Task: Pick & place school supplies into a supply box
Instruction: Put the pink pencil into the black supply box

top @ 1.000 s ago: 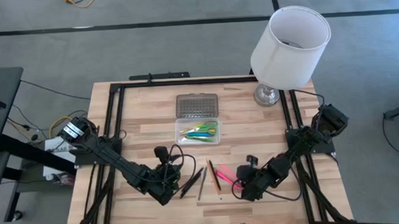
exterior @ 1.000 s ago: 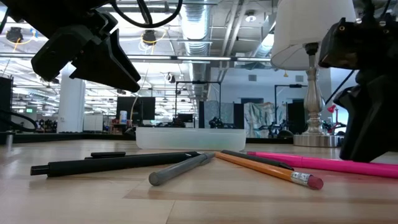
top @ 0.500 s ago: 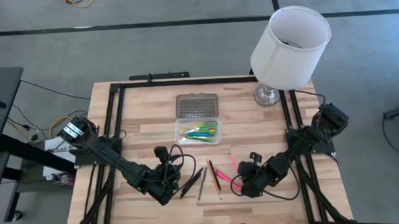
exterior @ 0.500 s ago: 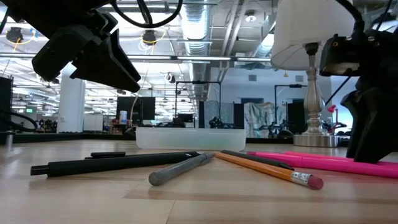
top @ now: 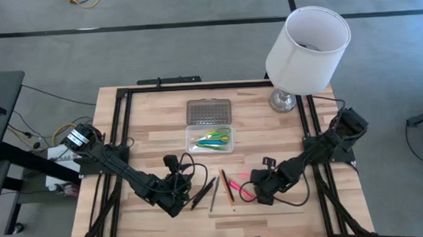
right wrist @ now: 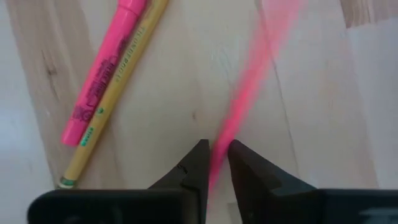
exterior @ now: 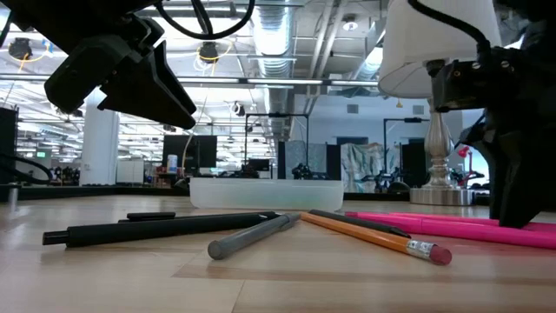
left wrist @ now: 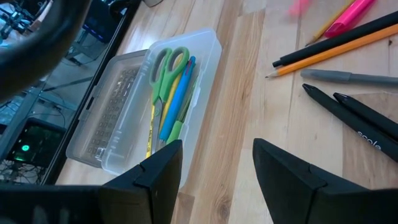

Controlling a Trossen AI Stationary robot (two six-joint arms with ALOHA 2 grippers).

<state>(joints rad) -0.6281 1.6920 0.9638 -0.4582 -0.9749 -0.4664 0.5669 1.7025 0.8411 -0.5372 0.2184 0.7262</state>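
Observation:
The clear supply box [top: 210,139] stands mid-table with its grey ribbed lid [top: 208,111] laid open behind it. Inside lie green-handled scissors [left wrist: 166,65] and blue, yellow and green pens. Two black pens [top: 201,192], a grey pen [top: 213,193], an orange pencil [top: 228,188] and a pink highlighter [right wrist: 102,71] lie flat on the wood near the front. My right gripper [top: 260,195] is down at the table, shut on a thin pink pen [right wrist: 249,81]. My left gripper [left wrist: 216,146] hangs open above the table, left of the black pens. My right gripper pinches the pink pen near one end [right wrist: 217,163] between its two fingers, coming from above and pointing down, with the fingers across the pen. The rest of the pen stretches away over the wood and shows blurred; whether it rests on the table I cannot tell.
A white lamp [top: 305,46] stands on its silver base [top: 282,100] at the far right corner. Black frame rails [top: 119,137] run along the table's left, right and far edges. Bare wood lies between the box and the loose pens.
My right gripper has shifted slightly toward the far side of the table and turned a little over the pink pen. That pen has swung about on the table and is still moving. My left arm has kept still.

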